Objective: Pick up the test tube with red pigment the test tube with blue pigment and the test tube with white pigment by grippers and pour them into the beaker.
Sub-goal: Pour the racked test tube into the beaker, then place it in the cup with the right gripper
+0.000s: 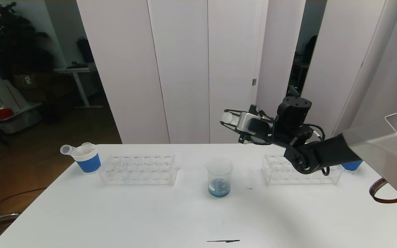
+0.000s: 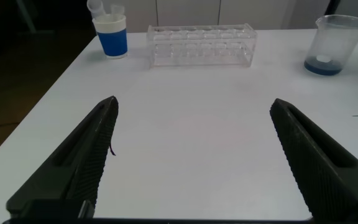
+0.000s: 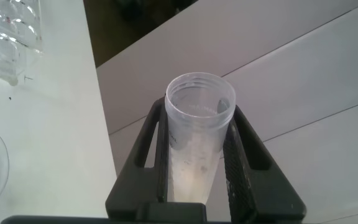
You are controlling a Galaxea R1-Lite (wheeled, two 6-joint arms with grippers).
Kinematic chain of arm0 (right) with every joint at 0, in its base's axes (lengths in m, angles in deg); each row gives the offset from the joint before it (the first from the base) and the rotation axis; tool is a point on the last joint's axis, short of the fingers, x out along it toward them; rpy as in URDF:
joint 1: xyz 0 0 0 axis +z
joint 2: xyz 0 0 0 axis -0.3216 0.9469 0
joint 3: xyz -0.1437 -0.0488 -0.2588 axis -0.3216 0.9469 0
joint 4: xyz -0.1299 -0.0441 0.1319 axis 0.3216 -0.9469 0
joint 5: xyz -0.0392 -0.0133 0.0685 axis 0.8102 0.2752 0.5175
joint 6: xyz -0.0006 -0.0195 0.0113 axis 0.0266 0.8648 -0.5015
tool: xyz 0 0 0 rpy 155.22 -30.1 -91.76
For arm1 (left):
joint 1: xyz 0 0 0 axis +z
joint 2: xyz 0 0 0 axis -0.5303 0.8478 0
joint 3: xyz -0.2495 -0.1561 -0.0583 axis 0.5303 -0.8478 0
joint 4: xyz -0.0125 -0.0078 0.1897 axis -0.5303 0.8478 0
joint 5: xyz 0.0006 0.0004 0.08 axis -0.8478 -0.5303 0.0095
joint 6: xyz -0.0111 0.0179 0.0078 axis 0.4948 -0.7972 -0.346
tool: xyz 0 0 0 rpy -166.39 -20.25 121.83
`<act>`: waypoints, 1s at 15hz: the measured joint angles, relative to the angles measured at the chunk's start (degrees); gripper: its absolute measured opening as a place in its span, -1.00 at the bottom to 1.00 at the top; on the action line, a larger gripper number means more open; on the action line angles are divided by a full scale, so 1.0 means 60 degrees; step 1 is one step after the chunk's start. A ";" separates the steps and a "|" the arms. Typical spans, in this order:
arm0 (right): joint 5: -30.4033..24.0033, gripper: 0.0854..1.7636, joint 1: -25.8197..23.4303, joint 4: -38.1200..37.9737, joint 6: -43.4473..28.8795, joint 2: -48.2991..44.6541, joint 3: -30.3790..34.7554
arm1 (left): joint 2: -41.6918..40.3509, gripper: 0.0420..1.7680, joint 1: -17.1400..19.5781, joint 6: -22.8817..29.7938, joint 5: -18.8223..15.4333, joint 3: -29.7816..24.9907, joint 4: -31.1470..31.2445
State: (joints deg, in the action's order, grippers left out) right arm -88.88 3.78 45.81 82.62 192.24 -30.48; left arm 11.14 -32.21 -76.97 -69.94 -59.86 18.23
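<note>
Two clear racks (image 1: 139, 169) (image 1: 300, 170), blue-and-white cups (image 1: 87, 158) on white table (image 1: 115, 213)

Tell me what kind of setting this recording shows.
Probably an office room set up as a mock lab bench: a white table holding clear tube racks and a beaker, white partition panels behind.

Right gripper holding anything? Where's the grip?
Yes. The right gripper is shut on the test tube with white pigment, its fingers clamping the tube's sides below the open mouth. The left gripper holds nothing.

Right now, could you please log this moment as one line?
right gripper: holds test tube with white pigment above beaker | beaker: blue liquid | left gripper: open, idle
</note>
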 joint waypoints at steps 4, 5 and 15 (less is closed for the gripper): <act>-0.0805 -0.40 0.0010 -0.0018 0.1093 0.0244 -0.0142 | 0.0000 0.98 0.0000 0.0000 0.0000 0.0000 0.0000; -0.0945 -0.40 0.0004 0.0002 0.1345 0.0284 -0.0156 | 0.0000 0.98 0.0004 0.0000 0.0004 0.0000 0.0000; -0.2105 -0.40 -0.0183 0.1063 0.2948 0.0675 -0.0065 | 0.0000 0.98 0.0000 0.0000 0.0004 0.0000 0.0000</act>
State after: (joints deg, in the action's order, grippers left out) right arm -101.51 2.68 52.19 100.31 196.28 -30.87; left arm 11.14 -32.21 -76.97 -69.91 -59.86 18.23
